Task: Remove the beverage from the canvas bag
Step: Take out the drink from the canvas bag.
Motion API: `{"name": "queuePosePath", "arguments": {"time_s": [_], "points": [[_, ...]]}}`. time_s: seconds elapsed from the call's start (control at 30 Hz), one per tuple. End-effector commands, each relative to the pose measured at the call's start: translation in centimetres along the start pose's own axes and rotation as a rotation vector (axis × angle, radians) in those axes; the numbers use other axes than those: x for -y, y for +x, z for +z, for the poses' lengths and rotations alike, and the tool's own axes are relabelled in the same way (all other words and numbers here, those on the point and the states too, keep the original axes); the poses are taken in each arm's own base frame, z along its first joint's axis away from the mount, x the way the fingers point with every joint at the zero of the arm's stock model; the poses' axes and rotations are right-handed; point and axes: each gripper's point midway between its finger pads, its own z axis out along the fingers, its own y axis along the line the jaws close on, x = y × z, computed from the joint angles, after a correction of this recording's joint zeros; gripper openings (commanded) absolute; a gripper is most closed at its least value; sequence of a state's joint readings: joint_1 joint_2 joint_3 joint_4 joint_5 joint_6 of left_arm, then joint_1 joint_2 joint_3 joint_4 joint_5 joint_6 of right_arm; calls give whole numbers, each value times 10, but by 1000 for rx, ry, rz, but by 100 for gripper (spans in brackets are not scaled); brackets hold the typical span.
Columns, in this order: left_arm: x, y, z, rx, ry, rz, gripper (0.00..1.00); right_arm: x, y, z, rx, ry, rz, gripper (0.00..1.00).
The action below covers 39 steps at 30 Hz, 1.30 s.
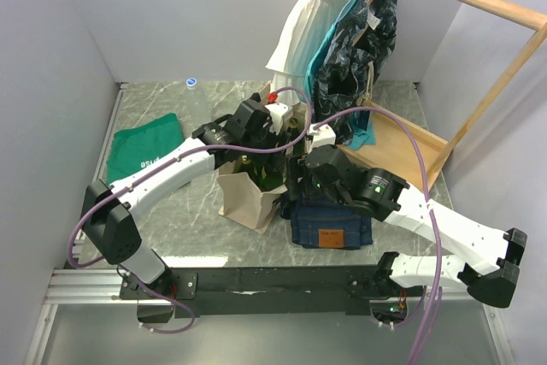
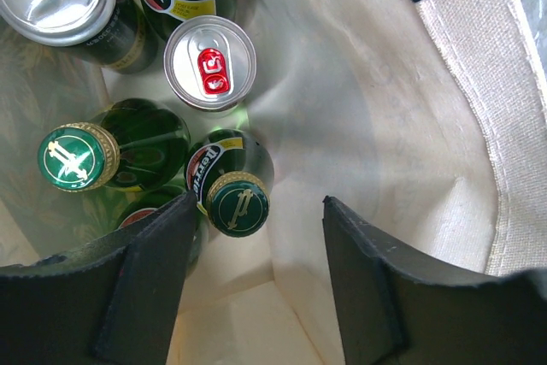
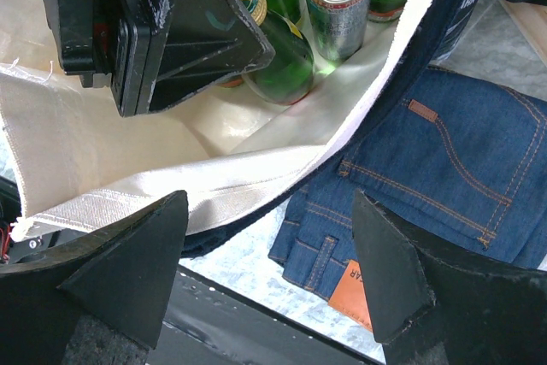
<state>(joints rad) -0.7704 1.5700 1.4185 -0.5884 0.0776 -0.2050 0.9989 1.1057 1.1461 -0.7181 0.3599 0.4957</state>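
The cream canvas bag (image 1: 244, 198) stands mid-table with its mouth open; its inner wall shows in the left wrist view (image 2: 367, 100) and its rim in the right wrist view (image 3: 171, 185). Inside are several green glass bottles (image 2: 239, 203) with gold-rimmed caps and silver cans (image 2: 209, 61). My left gripper (image 2: 256, 237) is open over the bag's mouth, its left finger beside one bottle's cap. It holds nothing. My right gripper (image 3: 269, 237) is open and empty, just outside the bag's near rim. It shows beside the bag in the top view (image 1: 299, 179).
Folded blue jeans (image 1: 329, 228) lie right of the bag, seen too in the right wrist view (image 3: 427, 160). A green printed cloth (image 1: 145, 147) lies at the left. A wooden rack (image 1: 461, 57) with hanging clothes stands at the back right. A small bottle (image 1: 192, 85) is by the back wall.
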Motion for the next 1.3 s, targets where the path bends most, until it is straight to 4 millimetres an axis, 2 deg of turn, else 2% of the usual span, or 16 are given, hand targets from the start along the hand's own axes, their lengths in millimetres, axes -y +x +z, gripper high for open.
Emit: {"name": "queuePosePath", "arguments": {"time_s": [0.0, 0.1, 0.4, 0.63, 0.93, 1.03, 1.23, 1.27], "points": [[3, -5, -1, 23, 1, -1, 64, 0, -17, -6, 62, -1, 7, 83], [3, -3, 1, 17, -6, 1, 62, 0, -16, -6, 61, 0, 8, 83], [-1, 2, 6, 6, -33, 5, 62, 0, -17, -6, 63, 1, 4, 83], [-2, 4, 10, 2, -39, 6, 55, -1, -16, -5, 58, 2, 1, 83], [-2, 3, 11, 8, -36, 5, 54, -2, -16, -5, 56, -2, 2, 83], [-2, 1, 12, 9, -41, 11, 42, 0, -18, -6, 56, 7, -4, 83], [-1, 2, 13, 1, -35, 14, 34, -3, -20, -6, 63, -4, 2, 83], [-1, 3, 13, 1, -35, 15, 28, -3, -20, -5, 59, -2, 2, 83]]}}
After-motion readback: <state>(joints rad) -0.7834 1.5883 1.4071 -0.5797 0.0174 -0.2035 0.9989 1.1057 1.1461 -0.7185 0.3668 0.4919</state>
